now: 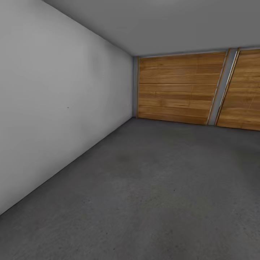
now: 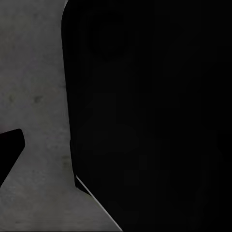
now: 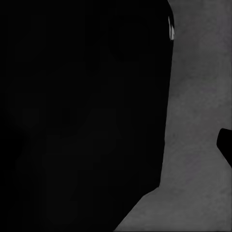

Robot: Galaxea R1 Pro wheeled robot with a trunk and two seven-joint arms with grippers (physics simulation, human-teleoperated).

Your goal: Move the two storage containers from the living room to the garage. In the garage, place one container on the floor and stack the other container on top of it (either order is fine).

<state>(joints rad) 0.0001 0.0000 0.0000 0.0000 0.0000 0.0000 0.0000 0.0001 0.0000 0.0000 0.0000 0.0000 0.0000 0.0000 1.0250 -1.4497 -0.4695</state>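
Hands: both wrist views mostly blocked by a black body, grip state cannot be told | below: dark grey mottled concrete floor (image 1: 151, 202) | left: plain white wall (image 1: 54, 101) | far: wood-panelled garage doors (image 1: 180, 90) closed.

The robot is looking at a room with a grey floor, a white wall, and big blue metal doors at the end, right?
Not quite. The doors at the far end are wood-panelled and warm brown, not blue metal; the head view shows that. The rest is right: the floor is dark grey and the wall beside it is plain white.
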